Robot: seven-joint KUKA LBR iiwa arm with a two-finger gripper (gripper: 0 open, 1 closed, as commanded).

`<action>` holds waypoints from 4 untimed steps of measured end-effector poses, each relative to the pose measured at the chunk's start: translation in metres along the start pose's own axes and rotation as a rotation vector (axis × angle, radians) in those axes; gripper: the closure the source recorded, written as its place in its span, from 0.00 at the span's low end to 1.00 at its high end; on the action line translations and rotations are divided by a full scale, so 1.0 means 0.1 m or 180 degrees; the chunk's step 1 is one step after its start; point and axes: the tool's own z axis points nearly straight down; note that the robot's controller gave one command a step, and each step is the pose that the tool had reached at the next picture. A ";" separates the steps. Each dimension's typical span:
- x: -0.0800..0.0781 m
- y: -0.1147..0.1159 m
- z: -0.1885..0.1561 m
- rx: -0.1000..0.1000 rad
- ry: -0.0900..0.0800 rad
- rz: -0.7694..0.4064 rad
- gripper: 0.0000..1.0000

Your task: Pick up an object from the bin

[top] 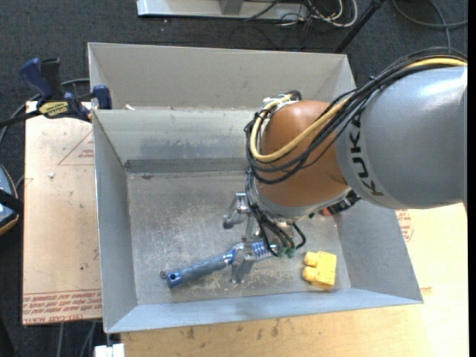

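Start at the near wall of the bin (111, 222). Close to it on the floor lies a slim blue-grey tool (197, 270), something like a small screwdriver or spanner; you cannot make out which. Its long axis runs from a ringed tip at the lower left up to the right, at a shallow slant to that wall. The right end of the tool runs on past the near finger, while most of the body of it trails away to the left of the fingers, and that is the relation to watch.

To the right, apart from the tool and also near the front wall, sits a yellow block (320, 268) with studs on top. The gripper is not over it.

The two fingers stand apart, set along the near-to-far line. The near finger (239, 268) comes down partway along the tool, seemingly touching it, and the far finger (236, 213) stands clear further back. The tool is not plainly between them, so do not count it as held. Judged from this, a close would catch part of the shaft at best.

Above them the wrist points nearly straight down under the orange cover (297, 155), with yellow and black cables (256, 147) looped over it. The grey arm (409, 140) reaches in from the right over the rim.
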 end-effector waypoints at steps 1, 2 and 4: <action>-0.11 -0.69 0.98 0.0006 -0.0009 -0.0430 0.00; -0.12 -0.66 0.94 -0.0002 -0.0025 -0.0439 1.00; -0.22 -1.06 -1.46 0.0020 -0.0054 -0.2302 1.00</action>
